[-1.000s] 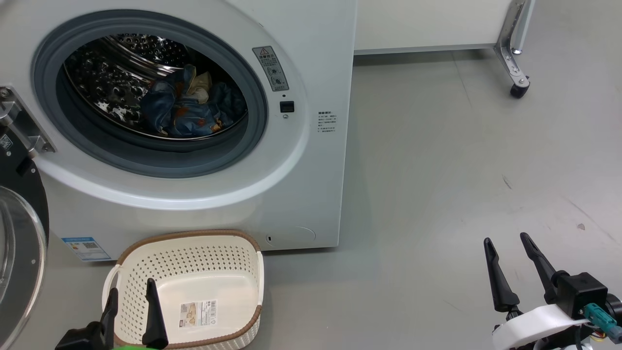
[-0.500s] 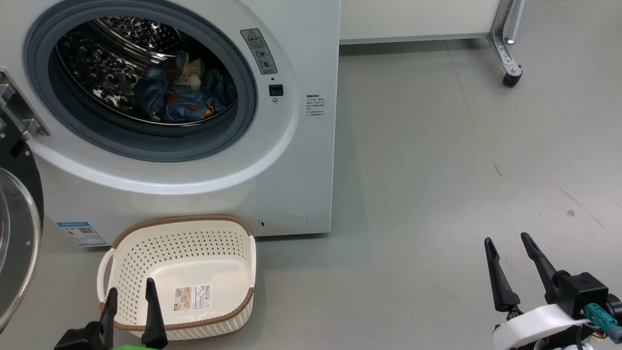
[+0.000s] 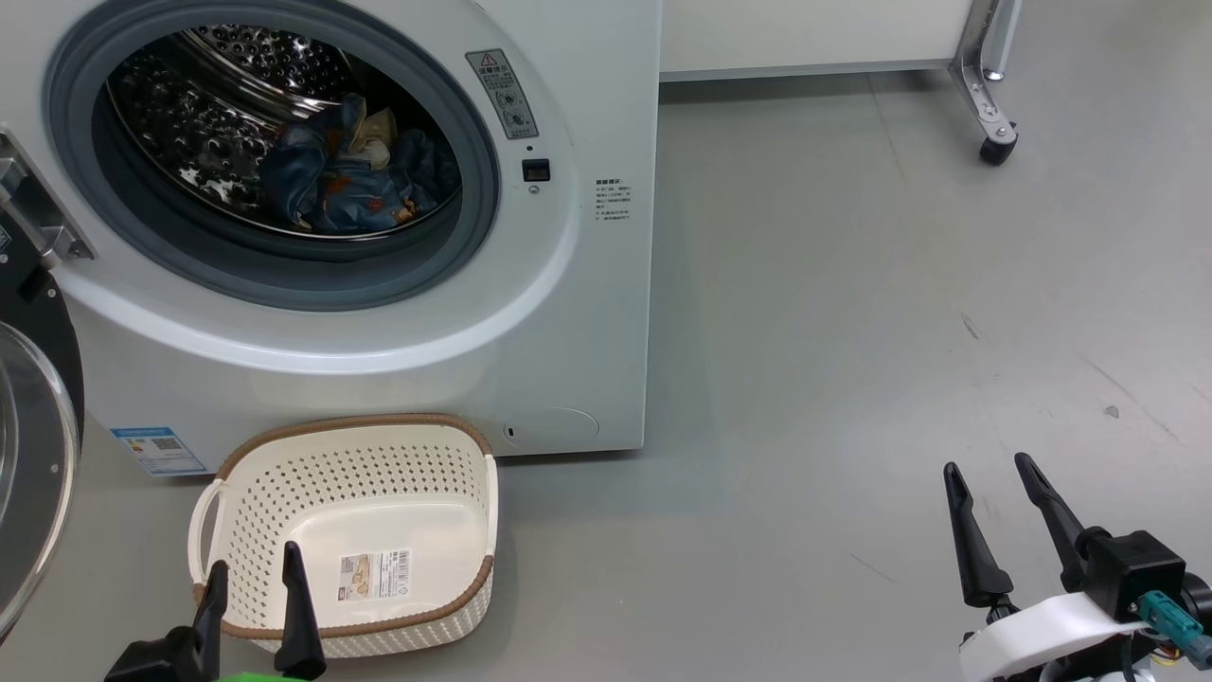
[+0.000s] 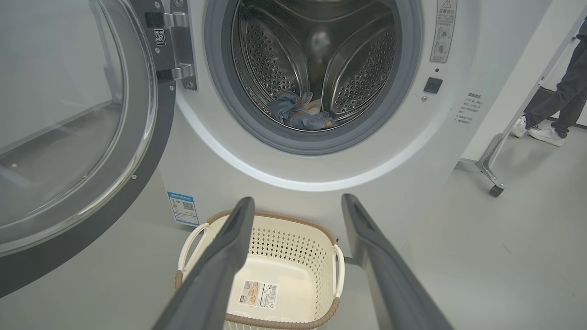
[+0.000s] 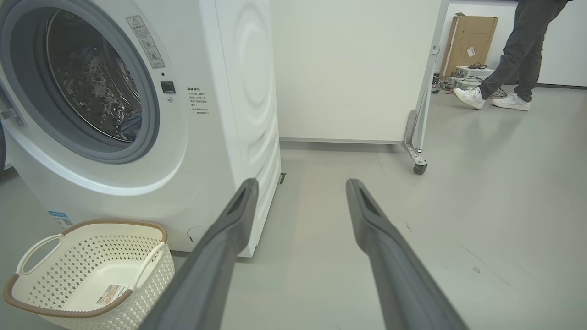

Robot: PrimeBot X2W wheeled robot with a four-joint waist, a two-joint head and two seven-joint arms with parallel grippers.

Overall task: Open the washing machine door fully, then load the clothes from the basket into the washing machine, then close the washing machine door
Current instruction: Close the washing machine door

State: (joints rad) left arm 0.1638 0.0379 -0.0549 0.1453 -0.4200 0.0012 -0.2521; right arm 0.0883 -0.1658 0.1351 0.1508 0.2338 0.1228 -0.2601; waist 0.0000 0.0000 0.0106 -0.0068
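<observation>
**Door swung wide, clothes in the drum, basket bare, both grippers spread**

Since a second ago the whole head view has slid: the washing machine (image 3: 568,313) and the basket (image 3: 284,474) now sit higher and further left in it. That is the camera turning, not the things moving. The left gripper (image 3: 256,559) and the right gripper (image 3: 987,466) keep their places at the bottom corners, each with its fingers still apart and holding nothing.

The clothes (image 3: 350,185) lie bunched low in the steel drum (image 3: 189,123), behind the grey gasket. The basket stands on the floor (image 3: 852,332) just in front of the machine's base, only a label sticker (image 3: 374,575) on its bottom. The washing machine door (image 4: 69,128) hangs open on its hinge (image 3: 38,218) at the machine's left side.

The floor is smooth grey, with a few faint scuffs. Behind the machine stands a white panel (image 3: 805,38) on a metal leg with a castor (image 3: 994,150). Past it, in the right wrist view, a person's legs (image 5: 518,50) and a cardboard box (image 5: 470,41) show.

The left gripper hovers near the basket's front rim. The right gripper hangs over open floor, well apart from the machine's right edge.
</observation>
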